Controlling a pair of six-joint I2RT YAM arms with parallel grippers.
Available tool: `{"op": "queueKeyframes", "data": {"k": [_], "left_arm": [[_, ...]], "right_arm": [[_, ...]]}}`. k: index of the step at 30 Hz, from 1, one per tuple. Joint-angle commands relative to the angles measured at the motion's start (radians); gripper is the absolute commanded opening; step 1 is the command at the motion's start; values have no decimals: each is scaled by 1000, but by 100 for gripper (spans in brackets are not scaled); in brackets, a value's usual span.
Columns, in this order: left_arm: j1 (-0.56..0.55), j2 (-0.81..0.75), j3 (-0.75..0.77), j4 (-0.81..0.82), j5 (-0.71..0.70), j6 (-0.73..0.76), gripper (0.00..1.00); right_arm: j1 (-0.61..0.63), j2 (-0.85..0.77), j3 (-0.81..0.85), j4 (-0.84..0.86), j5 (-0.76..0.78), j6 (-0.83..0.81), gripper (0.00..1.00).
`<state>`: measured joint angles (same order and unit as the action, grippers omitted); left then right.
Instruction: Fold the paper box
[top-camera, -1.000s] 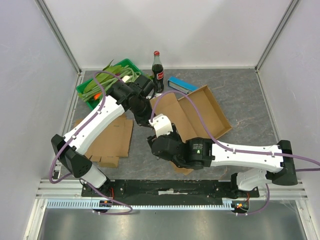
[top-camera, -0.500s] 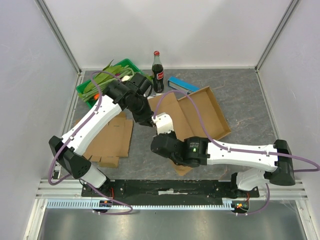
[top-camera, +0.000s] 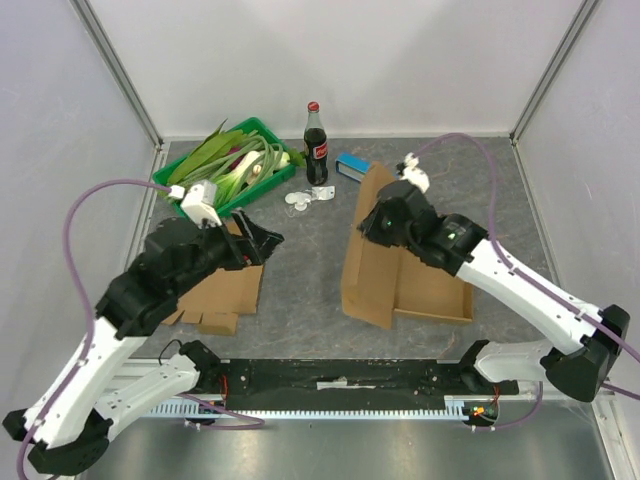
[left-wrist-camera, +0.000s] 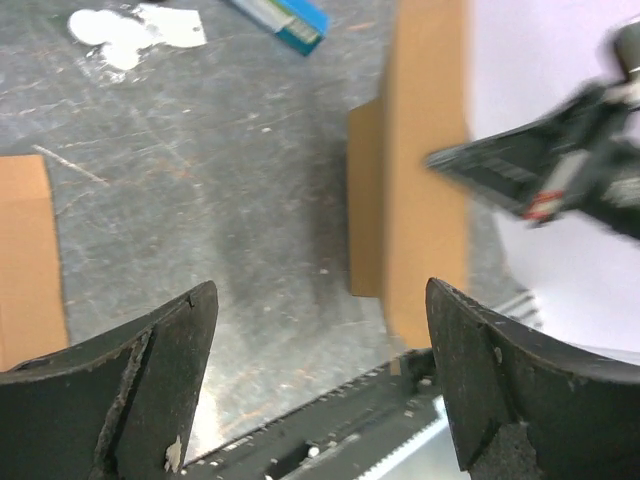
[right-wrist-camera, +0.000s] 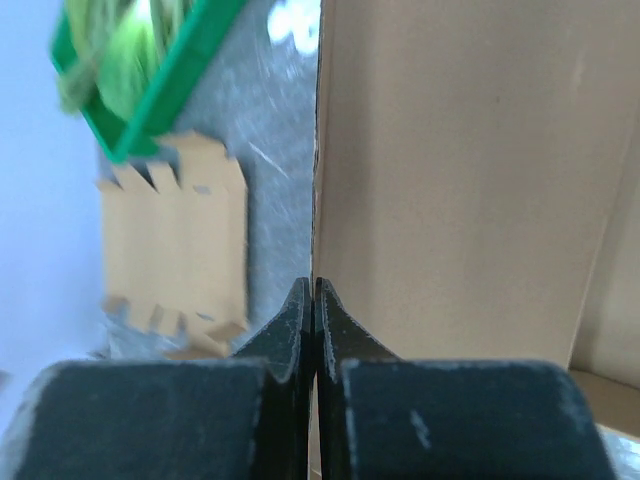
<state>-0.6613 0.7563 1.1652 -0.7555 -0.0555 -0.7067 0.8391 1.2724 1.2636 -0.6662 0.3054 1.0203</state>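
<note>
Top external: paper box (top-camera: 366, 270) right of centre, one long panel raised on edge, the rest lying flat toward lower right. Right wrist: right gripper (right-wrist-camera: 313, 298) clenched on that panel's left edge. Left wrist: left gripper (left-wrist-camera: 320, 300) spread wide, grasping nothing, above grey table (left-wrist-camera: 220, 180). Flat cardboard blank (top-camera: 225, 280) at left. Green crate (top-camera: 172, 180) and cola bottle (top-camera: 316, 148) at top.

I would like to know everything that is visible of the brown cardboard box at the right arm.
The brown cardboard box is plain, unprinted board, only partly folded. One large panel stands tilted up from the grey table, and the rest lies low to its right. The right gripper is shut on the edge of this panel.
</note>
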Motion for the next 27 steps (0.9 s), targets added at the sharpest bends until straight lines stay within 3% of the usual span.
{"op": "queueKeyframes", "data": {"k": [1,4,6,11,16,22,27], "left_arm": [[0,111,-171,241,-93,114,89],[3,248,-159,281,-118,119,92],[40,310,-157,321,-156,104,94],[202,570,-151,519,35,32,92],[357,805,-107,695,264,-97,84],[404,1014,-44,781,146,-199,85],[427,1140,-71,984,195,-301,80]], "right_arm": [[-136,-61,68,108,3,248,0],[-245,-90,7,221,15,396,0],[-270,-110,-59,284,101,472,0],[-348,-94,-103,363,311,515,0],[-455,-64,-138,399,296,529,0],[-515,-65,-174,451,276,514,0],[-529,-64,-168,490,258,486,0]]}}
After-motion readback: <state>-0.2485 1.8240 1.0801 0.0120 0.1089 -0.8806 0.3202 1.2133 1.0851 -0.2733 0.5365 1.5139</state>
